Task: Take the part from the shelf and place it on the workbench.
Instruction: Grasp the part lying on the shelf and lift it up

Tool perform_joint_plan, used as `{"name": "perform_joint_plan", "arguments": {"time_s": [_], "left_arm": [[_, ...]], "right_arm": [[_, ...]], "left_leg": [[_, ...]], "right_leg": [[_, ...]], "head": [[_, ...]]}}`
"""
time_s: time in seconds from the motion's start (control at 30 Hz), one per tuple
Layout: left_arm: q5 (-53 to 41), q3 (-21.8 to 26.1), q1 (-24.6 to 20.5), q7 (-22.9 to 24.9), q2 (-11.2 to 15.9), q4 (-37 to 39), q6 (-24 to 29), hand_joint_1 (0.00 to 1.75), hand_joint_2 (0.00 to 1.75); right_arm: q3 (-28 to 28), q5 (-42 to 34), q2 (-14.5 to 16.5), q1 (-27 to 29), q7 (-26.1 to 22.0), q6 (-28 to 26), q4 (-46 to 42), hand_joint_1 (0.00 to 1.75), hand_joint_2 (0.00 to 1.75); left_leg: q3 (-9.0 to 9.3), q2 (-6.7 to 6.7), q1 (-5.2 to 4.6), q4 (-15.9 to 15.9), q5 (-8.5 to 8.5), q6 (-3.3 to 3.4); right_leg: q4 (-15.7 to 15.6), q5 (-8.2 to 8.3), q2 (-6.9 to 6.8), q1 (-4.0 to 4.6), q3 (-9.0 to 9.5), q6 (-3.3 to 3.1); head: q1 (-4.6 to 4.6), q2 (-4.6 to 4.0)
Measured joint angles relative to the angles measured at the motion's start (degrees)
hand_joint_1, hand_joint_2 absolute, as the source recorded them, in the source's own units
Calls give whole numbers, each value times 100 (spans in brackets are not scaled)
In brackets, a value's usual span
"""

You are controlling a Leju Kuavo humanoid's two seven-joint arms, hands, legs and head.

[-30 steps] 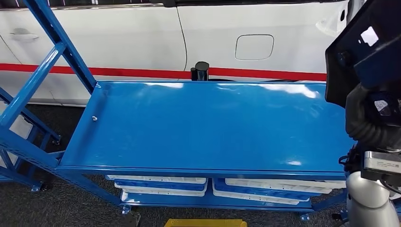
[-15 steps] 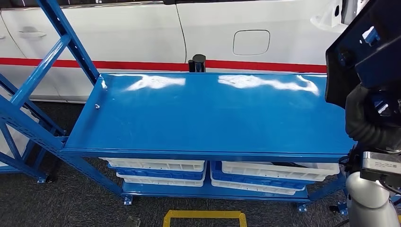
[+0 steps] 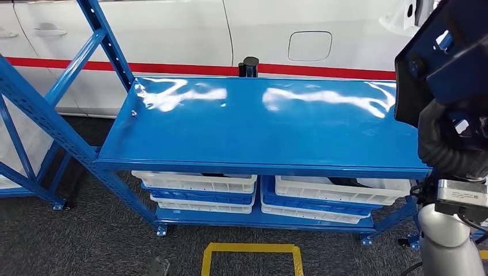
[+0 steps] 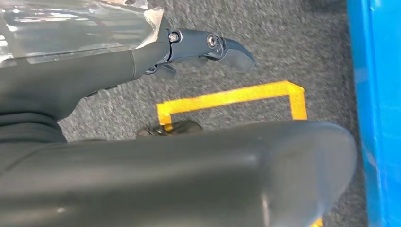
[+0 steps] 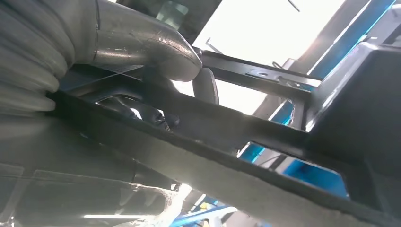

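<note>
part, a dark rigid panel, looks light but broad; my right hand is clamped on its edge, high beside the workbench. my left hand hangs empty, fingers apart. grip looks safest along the stiff frame.

Big black flat part held up at right, tilted, above blue workbench edge.

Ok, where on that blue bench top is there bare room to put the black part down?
The whole workbench top is bare, from the small bolt at one end to the black part in the right hand. The white bins crowd underneath.
</note>
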Motion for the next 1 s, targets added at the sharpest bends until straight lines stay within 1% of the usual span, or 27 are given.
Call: {"name": "perform_joint_plan", "arguments": {"time_s": [0.07, 0.1, 0.13, 0.17, 0.2, 0.23, 0.27, 0.3, 0.33, 0.37, 0.4, 0.43, 0.47, 0.5, 0.57, 0.6, 0.63, 0.67, 0.7, 0.73, 0.77, 0.8, 0.83, 0.87, 0.93, 0.97, 1.0], "left_arm": [[-13, 0, -38, 16, 2, 0, -6, 0, 0], [-16, -1, -49, 21, 2, 0, -8, 0, 0], [-17, -1, -52, 27, 2, 0, -10, 0, 0], [-17, -1, -53, 37, 2, 0, -13, 0, 0], [-17, -1, -54, 47, 2, 0, -17, 0, 0], [-16, -1, -57, 58, 1, 0, -21, 0, 0], [-16, 0, -62, 70, 2, 0, -27, 0, 0], [-17, -1, -70, 82, 3, 0, -31, 0, 0], [-20, -1, -79, 93, 4, 0, -34, 0, 0], [-22, -2, -86, 103, 8, 0, -37, 0, 0], [-24, -2, -92, 110, 11, 1, -38, 0, 0], [-25, -2, -94, 114, 17, 2, -38, 0, 0], [-25, -2, -94, 118, 23, 4, -38, 0, 0], [-25, -2, -94, 121, 27, 5, -38, 0, 0], [-26, -2, -95, 124, 30, 7, -38, 0, 0], [-26, -2, -96, 125, 30, 7, -38, 0, 0], [-27, -2, -97, 126, 31, 7, -40, 0, 0], [-27, -2, -98, 128, 31, 7, -42, 0, 0], [-27, -2, -99, 131, 32, 7, -43, 0, 0], [-27, -2, -101, 132, 32, 7, -44, 0, 0], [-27, -2, -106, 133, 32, 7, -44, 0, 0], [-27, -2, -112, 133, 31, 7, -44, 0, 0], [-27, -2, -121, 132, 31, 7, -44, 0, 0], [-27, -2, -128, 132, 31, 7, -44, 0, 0], [-27, -2, -132, 132, 35, 7, -44, 0, 0], [-27, -2, -133, 133, 37, 8, -44, 0, 0], [-27, -2, -134, 133, 39, 8, -44, 0, 0]], "right_arm": [[3, 0, -1, -2, -7, -13, 28, 175, 175], [4, 1, 0, -1, -7, -15, 42, 175, 175], [8, 1, 1, 2, -8, -17, 60, 175, 175], [14, 1, 4, 5, -8, -19, 79, 175, 175], [22, 1, 8, 7, -8, -21, 97, 175, 175], [32, 1, 14, 7, -8, -24, 112, 175, 175], [40, 1, 23, 0, -8, -29, 121, 175, 175], [49, 3, 34, -11, -10, -34, 128, 175, 175], [57, 5, 45, -20, -12, -45, 135, 175, 175], [63, 8, 55, -27, -15, -55, 142, 175, 175], [70, 13, 65, -29, -17, -62, 151, 175, 175], [75, 14, 76, -28, -18, -69, 162, 175, 175], [79, 15, 86, -29, -19, -72, 173, 175, 175], [84, 16, 97, -32, -19, -73, 181, 175, 175], [92, 16, 115, -39, -21, -76, 190, 175, 175], [96, 15, 123, -41, -23, -77, 192, 175, 175], [100, 10, 132, -41, -26, -77, 197, 175, 175], [104, 4, 141, -41, -29, -77, 206, 175, 175], [109, -3, 150, -40, -31, -77, 215, 175, 175], [113, -10, 158, -41, -31, -77, 225, 175, 175], [117, -14, 164, -45, -33, -76, 232, 175, 175], [120, -17, 168, -53, -35, -75, 235, 175, 175], [124, -20, 172, -68, -38, -73, 237, 175, 175], [127, -22, 175, -86, -42, -71, 239, 175, 175], [133, -25, 183, -108, -47, -68, 244, 175, 175], [134, -26, 185, -108, -49, -68, 249, 175, 175], [135, -26, 185, -107, -50, -68, 256, 175, 175]], "left_leg": [[-138, 14, -5, -24, 146, 68], [-226, 17, -11, -18, 212, 83], [-314, 18, -17, -12, 276, 84], [-403, 21, -19, -3, 336, 79], [-490, 23, -18, 9, 394, 70], [-574, 24, -15, 28, 448, 53], [-653, 23, -15, 57, 495, 29], [-723, 22, -22, 98, 535, 2], [-777, 20, -34, 135, 577, -27], [-813, 18, -45, 162, 617, -50], [-834, 16, -54, 175, 659, -70], [-850, 11, -49, 179, 687, -92], [-874, 5, -37, 217, 635, -121], [-922, -1, -21, 337, 481, -161], [-1092, -8, 22, 893, -65, -247], [-1187, -8, 46, 1273, -322, -282], [-1248, -7, 72, 1604, -468, -309], [-1238, -7, 98, 1798, -492, -329], [-1127, -6, 122, 1787, -406, -341], [-907, -6, 142, 1561, -266, -345], [-614, -8, 160, 1182, -153, -344], [-320, -17, 164, 768, -105, -339], [-108, -28, 156, 438, -103, -332], [0, -39, 138, 241, -133, -321], [-20, -45, 92, 141, -114, -253], [-55, -33, 81, 117, -63, -191], [-99, -20, 78, 93, -1, -113]], "right_leg": [[573, -470, 10, 15, -208, -106], [932, -679, 14, 20, -290, -134], [1226, -797, 17, 22, -326, -126], [1366, -801, 17, 22, -289, -80], [1314, -715, 17, 16, -162, -12], [1073, -596, 15, 9, 57, 54], [697, -524, 14, 4, 340, 92], [286, -516, 17, 16, 625, 97], [-25, -550, 22, 31, 826, 79], [-208, -600, 29, 48, 926, 47], [-266, -616, 35, 65, 935, 17], [-251, -591, 35, 36, 889, -23], [-245, -554, 30, 11, 847, -75], [-244, -507, 23, -14, 809, -137], [-243, -390, 9, -31, 713, -228], [-238, -330, 7, -27, 650, -243], [-231, -272, 6, -23, 579, -239], [-222, -218, 7, -22, 508, -226], [-214, -175, 8, -24, 444, -204], [-205, -136, 9, -30, 391, -180], [-198, -105, 9, -34, 355, -153], [-192, -75, 9, -30, 323, -118], [-190, -40, 5, -24, 298, -76], [-192, -3, 1, -19, 275, -25], [-213, 82, -9, -20, 230, 85], [-196, 77, -10, -30, 193, 113], [-109, -5, -9, -32, 127, 104]], "head": [[16, 0], [24, 0], [25, 0], [25, 0], [25, 0], [25, 0], [27, 0], [24, 0], [23, 0], [19, 0], [15, 0], [16, 0], [14, 0], [11, 0], [0, 0], [-4, 0], [-5, 0], [-5, 0], [-6, 0], [-6, 0], [-7, 0], [-5, 0], [-2, 0], [-2, 0], [4, 0], [2, 0], [11, 0]]}}
